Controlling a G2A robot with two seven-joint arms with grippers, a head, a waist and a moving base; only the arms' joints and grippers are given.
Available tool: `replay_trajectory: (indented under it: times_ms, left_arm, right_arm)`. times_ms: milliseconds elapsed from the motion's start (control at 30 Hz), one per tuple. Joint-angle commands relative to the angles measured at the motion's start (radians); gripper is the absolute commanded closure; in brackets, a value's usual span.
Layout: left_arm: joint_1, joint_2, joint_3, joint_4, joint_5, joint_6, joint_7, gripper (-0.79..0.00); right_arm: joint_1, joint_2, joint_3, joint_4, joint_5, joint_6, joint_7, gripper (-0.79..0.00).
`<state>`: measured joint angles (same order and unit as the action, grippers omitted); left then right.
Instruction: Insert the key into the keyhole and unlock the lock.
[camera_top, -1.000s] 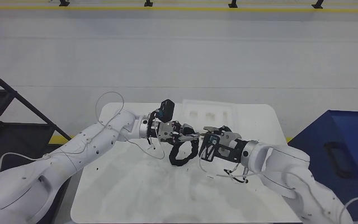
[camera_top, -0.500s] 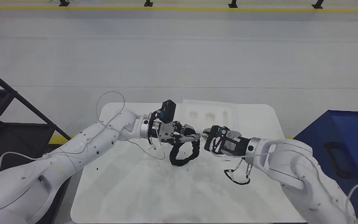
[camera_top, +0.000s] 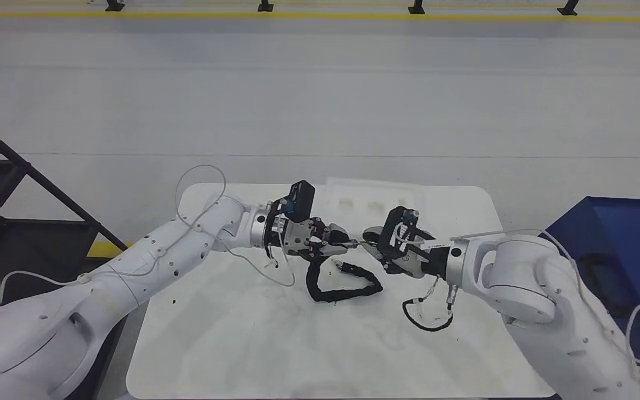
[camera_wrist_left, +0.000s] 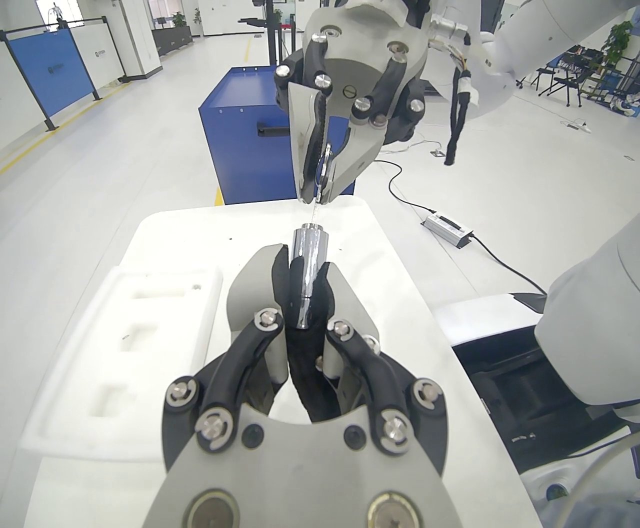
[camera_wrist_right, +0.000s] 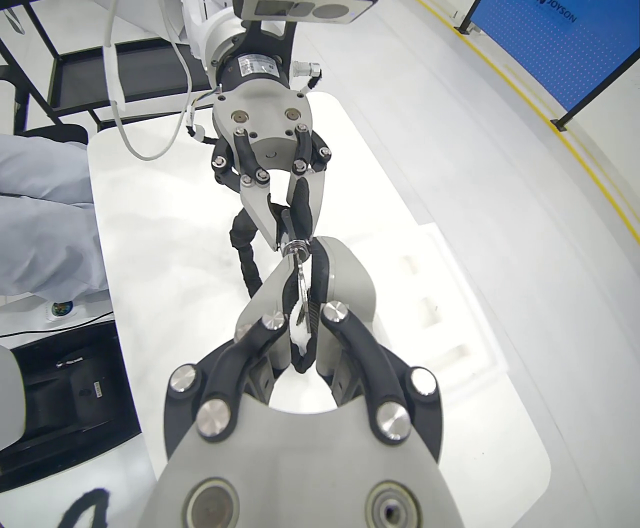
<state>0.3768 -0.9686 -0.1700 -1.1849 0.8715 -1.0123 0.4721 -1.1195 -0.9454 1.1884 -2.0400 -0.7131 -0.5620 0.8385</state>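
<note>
Above tabletop (camera_top: 215, 335) centre: black cable lock (camera_wrist_left: 310, 250) clamped by its chrome cylinder in left end effector (camera_wrist_left: 299, 265); flat silver key (camera_wrist_right: 301, 287) pinched in right end effector (camera_wrist_right: 304, 256), tip at cylinder's end.

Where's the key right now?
Left wrist view: the key is pinched in the right gripper, tip at the end of the lock held by the left gripper.
</note>
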Motion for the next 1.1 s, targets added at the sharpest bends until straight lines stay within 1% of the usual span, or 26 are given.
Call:
replay_trajectory:
  times_ms: [0, 133, 333, 467, 600, 800, 833, 867, 933, 1000, 1033, 1067]
  left_arm:
    - [-0.002, -0.001, 0.000, 0.018, 0.014, 0.000, -0.002, 0.000]
    - [0.003, -0.007, -0.009, 0.072, 0.051, 0.003, -0.031, 0.000]
    - [0.045, -0.029, -0.028, 0.138, 0.064, 0.040, -0.103, 0.000]
    - [0.071, -0.051, -0.033, 0.191, 0.074, 0.058, -0.151, 0.000]
    - [0.093, -0.077, -0.033, 0.242, 0.090, 0.057, -0.186, 0.000]
    - [0.108, -0.118, -0.037, 0.307, 0.123, 0.052, -0.222, 0.000]
    - [0.109, -0.125, -0.037, 0.319, 0.131, 0.050, -0.229, -0.031]
    - [0.109, -0.133, -0.037, 0.328, 0.142, 0.054, -0.239, -0.117]
    - [0.113, -0.146, -0.038, 0.346, 0.150, 0.043, -0.245, -0.209]
    - [0.111, -0.158, -0.040, 0.365, 0.165, 0.032, -0.254, -0.357]
    - [0.111, -0.164, -0.041, 0.374, 0.168, 0.024, -0.255, -0.523]
    - [0.111, -0.169, -0.043, 0.384, 0.170, 0.016, -0.256, -0.763]
  right_arm:
    - [0.004, 0.001, 0.003, 0.008, 0.019, -0.003, 0.005, -0.785]
    - [0.004, 0.004, 0.019, 0.020, 0.053, -0.015, 0.004, -0.785]
    - [-0.005, 0.010, 0.046, 0.030, 0.097, -0.038, 0.001, -0.785]
    - [-0.011, 0.013, 0.056, 0.038, 0.123, -0.050, -0.002, -0.785]
    - [-0.011, 0.016, 0.061, 0.058, 0.154, -0.070, -0.008, -0.785]
    - [0.012, 0.015, 0.062, 0.138, 0.229, -0.129, -0.058, -0.785]
    - [0.018, 0.015, 0.060, 0.153, 0.238, -0.137, -0.063, -0.785]
    - [0.025, 0.015, 0.058, 0.168, 0.245, -0.143, -0.065, -0.785]
    - [0.040, 0.014, 0.053, 0.195, 0.260, -0.154, -0.069, -0.785]
    - [0.054, 0.014, 0.047, 0.219, 0.278, -0.164, -0.074, -0.785]
    - [0.061, 0.013, 0.044, 0.234, 0.287, -0.170, -0.076, -0.785]
    - [0.069, 0.013, 0.041, 0.249, 0.295, -0.177, -0.077, -0.785]
